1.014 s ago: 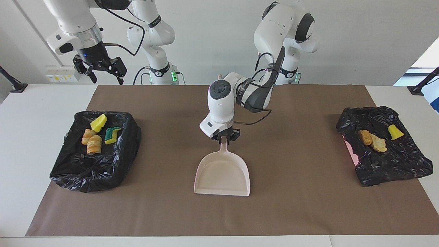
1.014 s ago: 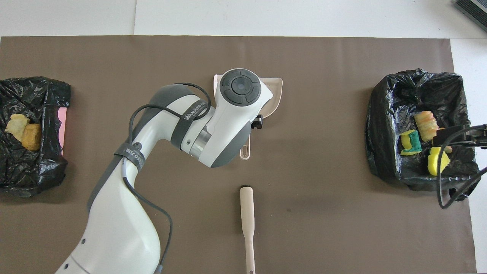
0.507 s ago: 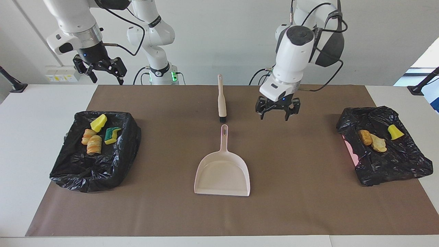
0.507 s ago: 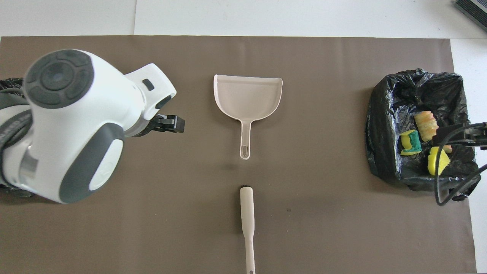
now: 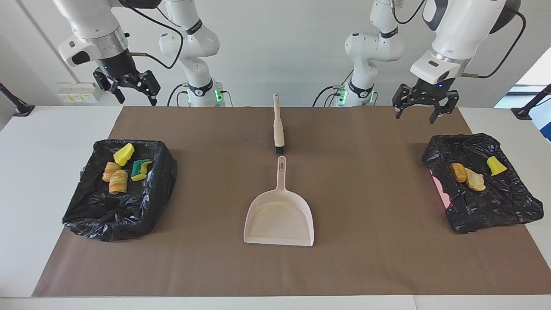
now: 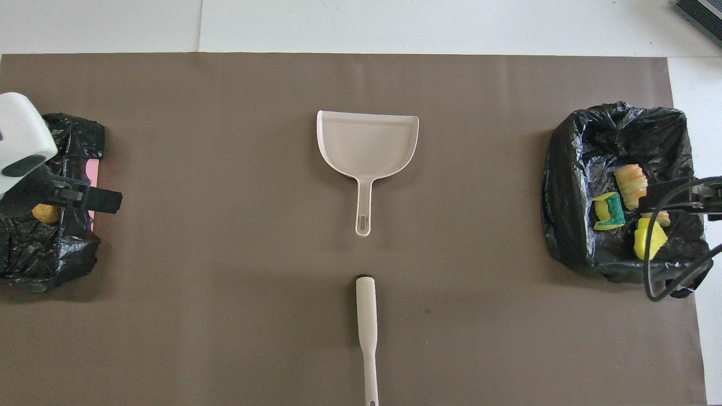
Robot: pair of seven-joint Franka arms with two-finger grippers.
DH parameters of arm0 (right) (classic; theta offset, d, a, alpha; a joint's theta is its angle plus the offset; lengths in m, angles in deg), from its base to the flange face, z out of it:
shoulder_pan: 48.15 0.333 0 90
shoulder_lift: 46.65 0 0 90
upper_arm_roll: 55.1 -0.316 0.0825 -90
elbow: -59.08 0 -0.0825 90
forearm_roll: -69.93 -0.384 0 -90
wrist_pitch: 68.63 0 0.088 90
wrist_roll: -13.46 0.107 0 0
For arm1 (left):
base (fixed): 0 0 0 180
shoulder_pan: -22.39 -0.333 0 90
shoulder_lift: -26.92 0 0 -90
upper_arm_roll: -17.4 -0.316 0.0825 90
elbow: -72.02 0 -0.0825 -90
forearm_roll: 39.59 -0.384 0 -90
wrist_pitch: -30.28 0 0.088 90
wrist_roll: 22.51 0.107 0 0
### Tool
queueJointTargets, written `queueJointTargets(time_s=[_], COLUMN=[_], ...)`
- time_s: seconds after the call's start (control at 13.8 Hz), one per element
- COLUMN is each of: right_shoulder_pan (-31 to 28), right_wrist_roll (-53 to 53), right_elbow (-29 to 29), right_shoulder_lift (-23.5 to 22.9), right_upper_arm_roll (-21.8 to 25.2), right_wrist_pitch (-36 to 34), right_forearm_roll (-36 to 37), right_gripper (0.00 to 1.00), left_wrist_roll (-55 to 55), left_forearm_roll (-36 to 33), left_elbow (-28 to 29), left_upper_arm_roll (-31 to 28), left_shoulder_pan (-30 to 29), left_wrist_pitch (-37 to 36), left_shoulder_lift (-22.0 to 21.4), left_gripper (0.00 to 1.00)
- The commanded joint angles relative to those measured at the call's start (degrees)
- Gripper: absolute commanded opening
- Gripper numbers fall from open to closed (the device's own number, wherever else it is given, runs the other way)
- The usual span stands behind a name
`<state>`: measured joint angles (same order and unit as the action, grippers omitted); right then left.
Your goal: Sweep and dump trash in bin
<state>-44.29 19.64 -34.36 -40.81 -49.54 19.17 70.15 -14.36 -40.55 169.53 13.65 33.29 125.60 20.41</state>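
moved: left gripper (image 5: pixel 424 110) rises off dustpan (image 5: pixel 280 217), now open, empty | right gripper (image 5: pixel 127 88) open, waiting | trash (image 5: pixel 122 168) binned, job looks finished

My left claw (image 6: pixel 84 197) hangs open over one black bin (image 6: pixel 51 248), a tan scrap (image 6: pixel 45 213) just under it. My right claw (image 6: pixel 685 200) is over the other bin (image 6: pixel 569 169), above yellow scraps (image 6: pixel 648 239). Between them lie the dustpan (image 6: pixel 368 141) and brush (image 6: pixel 366 321).
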Motion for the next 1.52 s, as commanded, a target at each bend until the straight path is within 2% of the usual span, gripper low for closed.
queueJointTargets(time_s=[0.0,0.22,0.43,0.58,1.16,1.45], right_shoulder_pan=[-0.97,-1.05,-1.05,-1.05,-1.05,-1.05], right_wrist_roll=[0.50,0.33,0.24,0.15,0.15,0.15], right_elbow=[1.51,1.42,1.42,1.33,1.15,1.15], right_shoulder_lift=[-0.92,-0.92,-0.92,-0.83,-0.74,-0.66], right_upper_arm_roll=[-0.47,-0.38,-0.38,-0.38,-0.38,-0.29], right_wrist_pitch=[-1.14,-0.96,-0.96,-0.96,-0.96,-0.96], right_forearm_roll=[-1.27,-1.27,-1.27,-1.27,-1.27,-1.27], right_gripper=[1.00,1.00,1.00,1.00,1.00,1.00], left_wrist_roll=[2.22,3.81,3.81,3.63,2.84,2.67], left_forearm_roll=[0.43,0.79,0.79,0.88,0.71,1.05], left_elbow=[-4.07,-9.34,-18.04,-20.43,-19.12,-19.38], left_upper_arm_roll=[0.68,0.59,0.32,0.50,1.03,3.47], left_shoulder_pan=[-3.95,-5.53,-5.80,-5.72,-4.93,-7.38], left_wrist_pitch=[-5.04,-10.31,-16.64,-17.97,-16.74,-17.89], left_shoulder_lift=[-0.25,1.32,4.57,4.93,2.91,3.00], left_gripper=[1.00,1.00,1.00,1.00,1.00,1.00])
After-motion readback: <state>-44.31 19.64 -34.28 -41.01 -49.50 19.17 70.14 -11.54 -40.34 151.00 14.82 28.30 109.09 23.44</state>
